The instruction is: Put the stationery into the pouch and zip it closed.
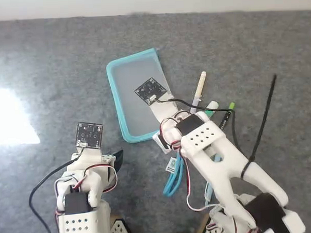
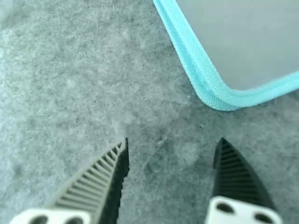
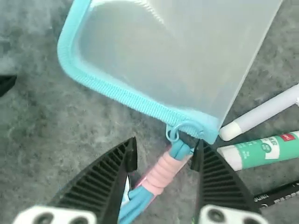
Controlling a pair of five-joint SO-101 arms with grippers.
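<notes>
A translucent pouch point(image 1: 136, 94) with a cyan zipper edge lies flat mid-table. My right gripper point(image 3: 166, 142) stands open at the pouch's near right corner. The zipper pull point(image 3: 174, 135), with its pink toggle point(image 3: 161, 175) and cyan strap point(image 3: 135, 205), lies between the fingers. Beside that corner are a white pen point(image 3: 261, 114), a green-and-white tube point(image 3: 261, 151) and a black pen point(image 3: 280, 193). My left gripper point(image 2: 174, 142) is open over bare table, just short of the pouch's near left corner point(image 2: 208, 88), holding nothing.
The cyan strap point(image 1: 173, 177) trails toward the right arm's base. A thin black strip point(image 1: 264, 117) sticks up from the right arm. Grey felt table point(image 1: 50, 64) stretches free to the left and far side.
</notes>
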